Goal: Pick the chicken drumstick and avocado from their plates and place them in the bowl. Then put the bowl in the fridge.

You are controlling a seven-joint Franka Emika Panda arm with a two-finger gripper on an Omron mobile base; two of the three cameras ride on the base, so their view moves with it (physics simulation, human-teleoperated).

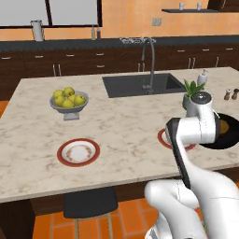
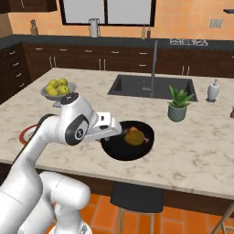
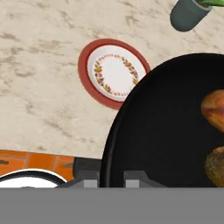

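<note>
- Right now my gripper [image 3: 112, 178] is pinched narrow on the near rim of the round shallow black bowl [image 3: 157, 131]. The rim sits between my two tips, so I think I am holding it.
- I hold only one edge, so the bowl could tip or slip out as I carry it.
- Inside the bowl lie the small golden-orange chicken drumstick [image 3: 214, 109] and, just beside it, the small dark brown-green avocado [image 3: 216, 165]. Both sit near the middle. If the bowl tilts, they could roll out.
- Just beside the bowl is a round flat plate with a red rim [image 3: 85, 65]. It has no food on it. The bowl could bump it.
- Well apart, the other red-rimmed plate [image 1: 60, 151] has no food either.
- The grey footed bowl [image 1: 70, 113] holds yellow-green fruits.
</note>
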